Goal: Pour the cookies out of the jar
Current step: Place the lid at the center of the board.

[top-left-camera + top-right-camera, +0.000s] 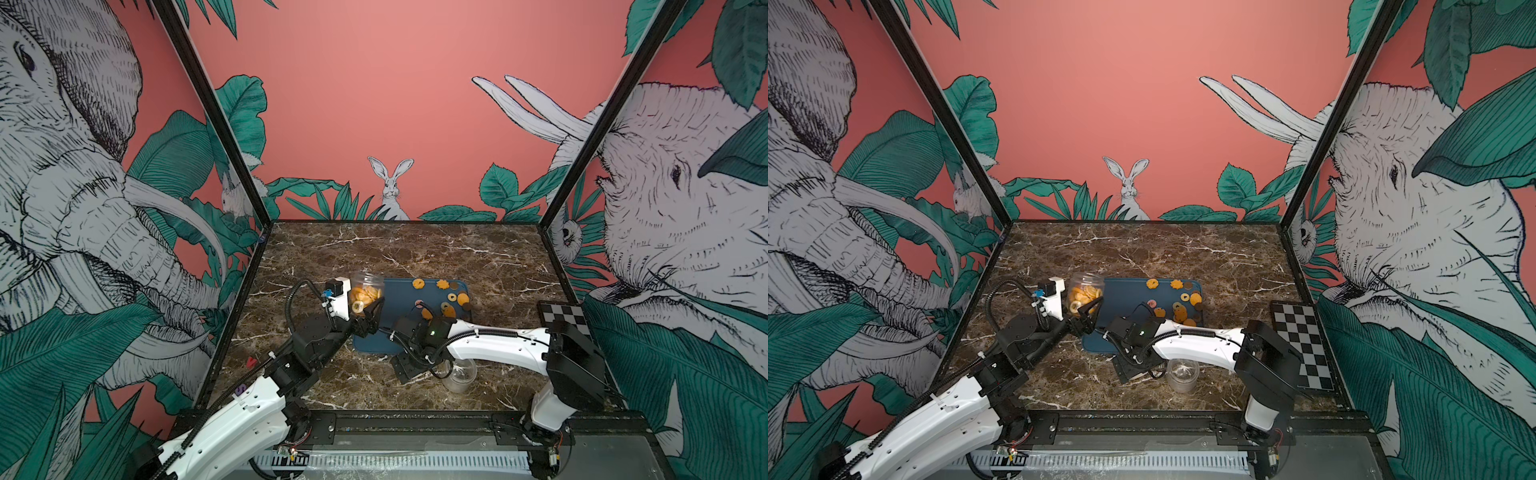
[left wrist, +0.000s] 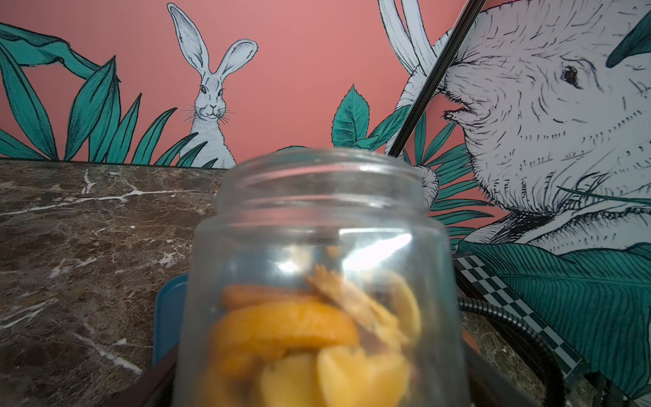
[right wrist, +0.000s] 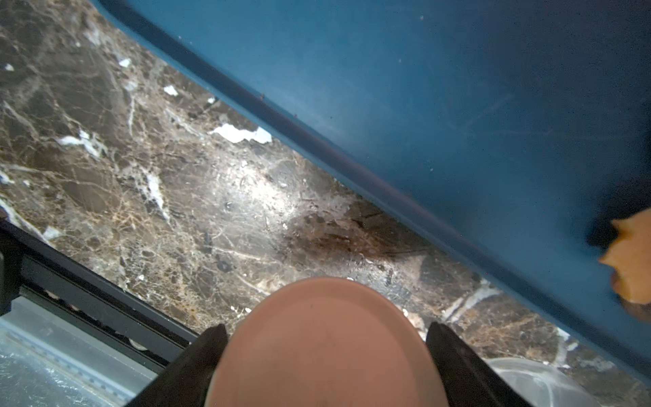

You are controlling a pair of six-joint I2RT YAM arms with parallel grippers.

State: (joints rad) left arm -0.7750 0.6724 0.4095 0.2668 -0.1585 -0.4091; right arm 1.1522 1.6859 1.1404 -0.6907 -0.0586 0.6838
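Leftmost, the left gripper (image 1: 369, 311) is clamped on the base end of the jar (image 1: 362, 286), holding it at the far left edge of the blue tray (image 1: 399, 299). The jar's long axis runs roughly upright, with the open threaded mouth at the top and the base at the bottom. The cookies (image 2: 292, 327) inside are heaped in the base half, orange-yellow and overlapping, well short of the mouth.

The tray lies flat on the marble table (image 1: 415, 249). Its left half is bare in both top views, while loose cookies (image 1: 462, 298) lie scattered over its right half, most of them near the far and right edges. They are mainly orange scalloped rounds and rings, with a few brown ones among them.

The right arm reaches across the tray's near right part. The right wrist view puts the right gripper (image 3: 327, 329) over the table just off the tray's near edge; its two dark fingers (image 3: 197, 366) stand wide, one on each side of a round brown lid (image 3: 324, 370), gripping it by the rim. One orange cookie shows on the tray at the border of that view.

A clear cup (image 1: 459, 376) sits on the table beyond the tray's near right corner, close under the right arm; a checkerboard (image 1: 561, 320) lies well to the right of the tray.
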